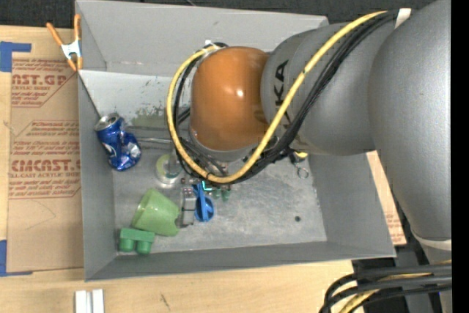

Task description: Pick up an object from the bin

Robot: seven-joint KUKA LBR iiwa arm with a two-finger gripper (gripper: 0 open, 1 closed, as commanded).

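Observation:
My gripper [190, 200] reaches down from under the orange wrist cover into the front middle of the bin. Right beside it, on its right, lies a small blue thing [205, 208] with teal bits above it; whether the gripper touches it I cannot tell. A light green cup [156, 213] lies on its side just left of the gripper. A small clear, pale round thing [165, 168] sits above the cup, close to the gripper's left.
A crushed blue can [117, 144] rests against the bin's left wall. A darker green block [135, 240] lies in the front left corner. The arm and its cables cover the bin's middle and right back.

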